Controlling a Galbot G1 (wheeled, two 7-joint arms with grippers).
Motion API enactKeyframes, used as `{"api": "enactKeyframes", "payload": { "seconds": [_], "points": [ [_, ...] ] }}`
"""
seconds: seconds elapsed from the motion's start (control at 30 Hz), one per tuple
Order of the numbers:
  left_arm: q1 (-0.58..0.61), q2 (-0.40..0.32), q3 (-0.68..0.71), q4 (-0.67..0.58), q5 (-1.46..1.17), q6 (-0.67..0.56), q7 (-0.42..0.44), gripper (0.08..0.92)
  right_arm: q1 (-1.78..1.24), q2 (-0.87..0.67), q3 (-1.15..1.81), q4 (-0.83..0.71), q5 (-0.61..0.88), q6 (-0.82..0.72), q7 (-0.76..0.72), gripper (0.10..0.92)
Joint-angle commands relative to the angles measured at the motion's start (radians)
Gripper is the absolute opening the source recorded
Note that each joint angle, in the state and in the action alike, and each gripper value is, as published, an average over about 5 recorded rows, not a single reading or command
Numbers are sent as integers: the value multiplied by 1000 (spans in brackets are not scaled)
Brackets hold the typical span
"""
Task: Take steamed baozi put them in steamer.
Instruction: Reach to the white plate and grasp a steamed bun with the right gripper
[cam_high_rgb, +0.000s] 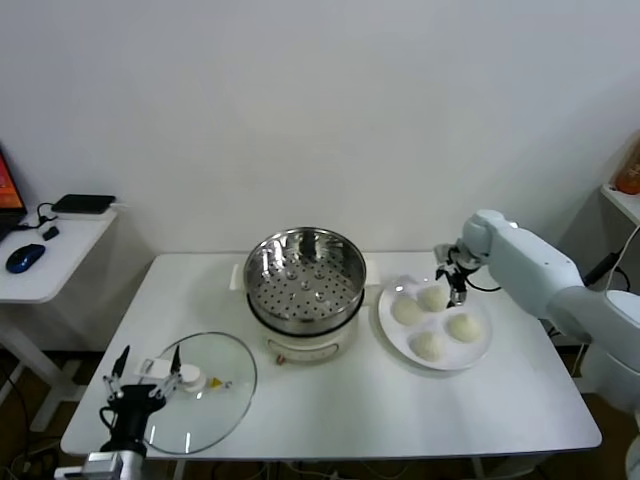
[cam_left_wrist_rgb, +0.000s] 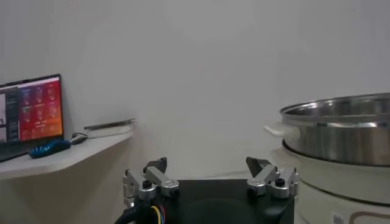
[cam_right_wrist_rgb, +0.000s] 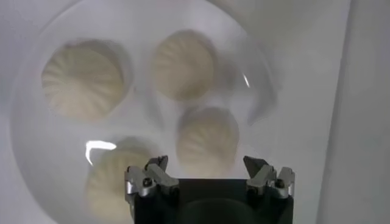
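The steamer (cam_high_rgb: 305, 285), a shiny steel pot with a perforated tray on a white base, stands mid-table and holds nothing. To its right, several cream baozi (cam_high_rgb: 432, 297) lie on a flat white plate (cam_high_rgb: 388, 322). My right gripper (cam_high_rgb: 452, 275) hovers open just above the plate's far side. In the right wrist view its jaws (cam_right_wrist_rgb: 207, 164) straddle one baozi (cam_right_wrist_rgb: 207, 137) without touching it, and others (cam_right_wrist_rgb: 82, 82) lie around it on the plate (cam_right_wrist_rgb: 36, 140). My left gripper (cam_high_rgb: 140, 380) waits open at the table's near left corner; its own view (cam_left_wrist_rgb: 207, 165) shows the steamer (cam_left_wrist_rgb: 341, 131) beside it.
A round glass lid (cam_high_rgb: 205, 395) lies flat on the white table (cam_high_rgb: 350, 420) next to the left gripper. A side table with a blue mouse (cam_high_rgb: 25, 257) stands at the left, with a lit screen (cam_left_wrist_rgb: 30, 112) on it. A shelf (cam_high_rgb: 625, 195) is at the far right.
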Motion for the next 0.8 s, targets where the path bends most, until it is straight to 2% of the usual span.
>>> {"api": "enactKeyframes", "payload": {
  "seconds": [0.03,0.8],
  "points": [
    [1,0,0,1,0,-1,0,823,-22,14,49,-27,-39,14,21,823],
    [8,-2,-1,7,0,-8,1,823,-45,58,107,-78,-91,21,37,817]
  ]
}}
